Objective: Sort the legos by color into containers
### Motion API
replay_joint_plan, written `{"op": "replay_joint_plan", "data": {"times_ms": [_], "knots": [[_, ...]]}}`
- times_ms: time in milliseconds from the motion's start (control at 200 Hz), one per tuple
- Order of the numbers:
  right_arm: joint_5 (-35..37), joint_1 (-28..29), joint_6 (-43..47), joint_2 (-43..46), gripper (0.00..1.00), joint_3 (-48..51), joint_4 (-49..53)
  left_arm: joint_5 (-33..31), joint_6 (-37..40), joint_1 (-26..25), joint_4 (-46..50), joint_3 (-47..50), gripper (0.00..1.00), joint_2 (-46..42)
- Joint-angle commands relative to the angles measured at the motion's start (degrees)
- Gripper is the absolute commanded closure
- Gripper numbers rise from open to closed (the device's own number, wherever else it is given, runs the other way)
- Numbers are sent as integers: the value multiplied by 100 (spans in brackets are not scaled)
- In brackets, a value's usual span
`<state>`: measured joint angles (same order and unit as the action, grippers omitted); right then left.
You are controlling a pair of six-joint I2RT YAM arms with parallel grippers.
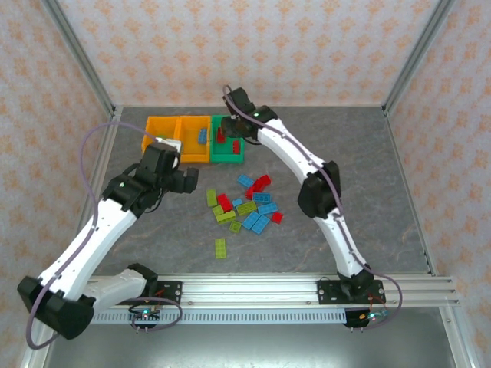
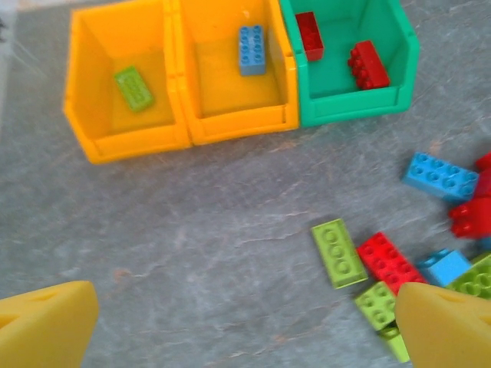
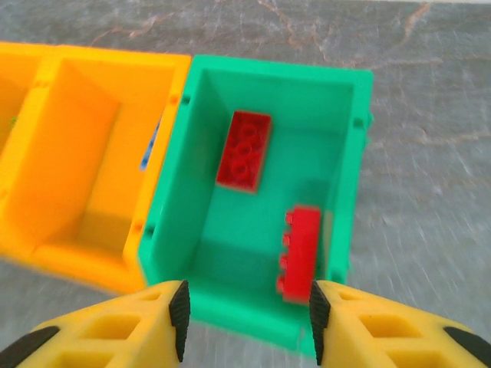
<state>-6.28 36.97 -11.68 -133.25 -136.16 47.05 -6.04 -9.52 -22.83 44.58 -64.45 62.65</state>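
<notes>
Legos (image 3: pixel 244 149) in green bin (image 3: pixel 276 96): two red, long axes along bin. Right tool (image 3: pixel 247 300) spread, empty; left tool (image 2: pixel 242 310) spread, fingers cropped.

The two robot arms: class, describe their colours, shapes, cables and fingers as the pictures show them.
Both the left arm and the right arm have smooth white tube-like links joined by bulky black joints. A thin lilac-grey cable loops along each. The left gripper and right gripper carry chunky yellow plastic fingers; the right pair has black inner pads.
</notes>
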Motion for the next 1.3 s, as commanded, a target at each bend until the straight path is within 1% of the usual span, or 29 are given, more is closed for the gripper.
{"op": "replay_joint_plan", "data": {"times_ms": [0, 120, 185, 225, 330, 410, 470, 551, 626, 736, 846, 1026, 1076, 1201, 1296], "knots": [[-622, 11, 83, 1630, 50, 1024, 350, 459, -1501, 29, 88, -64, 2, 349], [-1086, 46, 19, 3258, 42, 3092, -88, 691, -2472, 37, -443, 143, 10, 841], [-1225, 64, -78, 4085, 38, 4127, -313, 782, -2795, 34, -492, 50, 13, 1248], [-1289, 75, -153, 4522, 36, 4675, -396, 954, -2872, 29, -532, -24, 13, 1530], [-1305, 86, -412, 5424, 31, 5754, -449, 1335, -3096, 14, -765, -116, 16, 2248], [-1052, 91, -570, 5852, 30, 6245, -387, 1355, -3278, 8, -906, -136, 20, 2732], [-798, 91, -632, 6007, 29, 6384, -277, 1358, -3340, 10, -944, -200, 23, 3092], [-645, 91, -650, 6065, 29, 6391, -160, 1413, -3345, 1, -1001, -308, 25, 3491], [-641, 91, -659, 6050, 29, 6383, -166, 1405, -3352, -11, -1091, -339, 27, 3747], [-671, 91, -655, 5951, 29, 6320, -191, 1240, -3329, -8, -1118, -321, 33, 3955], [-736, 89, -673, 5825, 29, 6227, -192, 1097, -3277, -9, -1083, -268, 40, 4099], [-864, 91, -702, 5697, 29, 6182, -231, 1343, -3099, -11, -1087, -141, 49, 4255], [-872, 91, -727, 5658, 29, 6174, -251, 1389, -3036, -11, -1051, -115, 53, 4272], [-970, 119, -755, 5591, 29, 6143, -282, 1326, -2935, 0, -974, -13, 61, 4144], [-990, 143, -752, 5549, 29, 6115, -319, 1339, -2861, 70, -894, 28, 69, 3972]]}}
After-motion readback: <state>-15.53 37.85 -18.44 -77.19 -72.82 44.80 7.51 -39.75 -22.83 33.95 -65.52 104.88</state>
